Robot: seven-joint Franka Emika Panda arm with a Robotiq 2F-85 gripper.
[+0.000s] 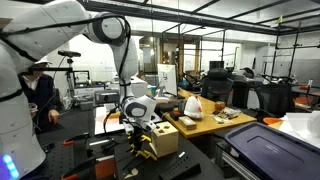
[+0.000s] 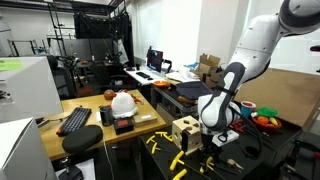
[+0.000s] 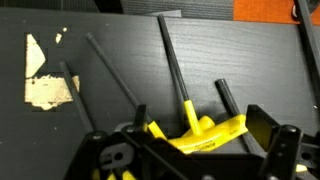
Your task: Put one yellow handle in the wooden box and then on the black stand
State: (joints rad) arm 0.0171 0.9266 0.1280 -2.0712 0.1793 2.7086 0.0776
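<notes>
End effector (image 3: 188, 148): released, jaws spread wide and gripping nothing; it is lowered just beside the wooden box (image 1: 165, 138) in both exterior views.
Yellow handle (image 3: 207, 132): seen in the wrist view between the open jaws, its black shaft slanting away from it; whether it is touched cannot be told.
Wooden box (image 2: 185, 130): set on the table (image 2: 150, 160), next to the end effector (image 2: 213, 140).
Loose yellow handles (image 2: 179, 159): laid on the table in front of the wooden box.
Black rods (image 3: 110, 70): slanted around the yellow handle in the wrist view.
Pale patch (image 3: 45, 88): torn, on the dark surface, well apart from the yellow handle.
</notes>
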